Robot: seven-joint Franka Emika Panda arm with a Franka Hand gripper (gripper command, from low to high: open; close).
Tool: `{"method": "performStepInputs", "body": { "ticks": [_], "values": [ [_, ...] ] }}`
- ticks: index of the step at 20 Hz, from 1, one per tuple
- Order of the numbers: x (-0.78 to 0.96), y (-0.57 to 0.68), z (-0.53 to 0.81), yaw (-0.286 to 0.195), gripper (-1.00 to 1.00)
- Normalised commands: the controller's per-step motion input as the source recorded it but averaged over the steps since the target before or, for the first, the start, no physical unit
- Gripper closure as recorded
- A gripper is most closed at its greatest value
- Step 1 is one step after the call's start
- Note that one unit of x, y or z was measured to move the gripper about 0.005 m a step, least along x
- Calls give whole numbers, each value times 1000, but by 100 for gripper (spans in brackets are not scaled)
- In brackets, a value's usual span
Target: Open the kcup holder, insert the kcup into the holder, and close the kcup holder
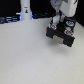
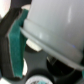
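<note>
Fingers (image 1: 56, 23) sit directly above the kcup holder (image 1: 61, 34), which stands on the worktop (image 1: 30, 57) toward the exterior view's right. You can see in the wrist view that the kcup (image 2: 55, 30), pale body against a green finger pad, fills the frame close to the camera and looks clamped between them. Dark compartments show just beneath it, so your coming move is probably straight down. A white column (image 1: 25, 10) stands well apart.
</note>
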Motion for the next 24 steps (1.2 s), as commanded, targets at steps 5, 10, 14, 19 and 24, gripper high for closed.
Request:
{"method": "performStepInputs", "body": {
  "ticks": [5,10,14,19,24],
  "values": [
    [416,259,346,-88,100],
    [613,206,302,-74,100],
    [728,296,277,-56,100],
    [695,434,298,-43,100],
    [346,319,82,-15,100]
  ]
}}
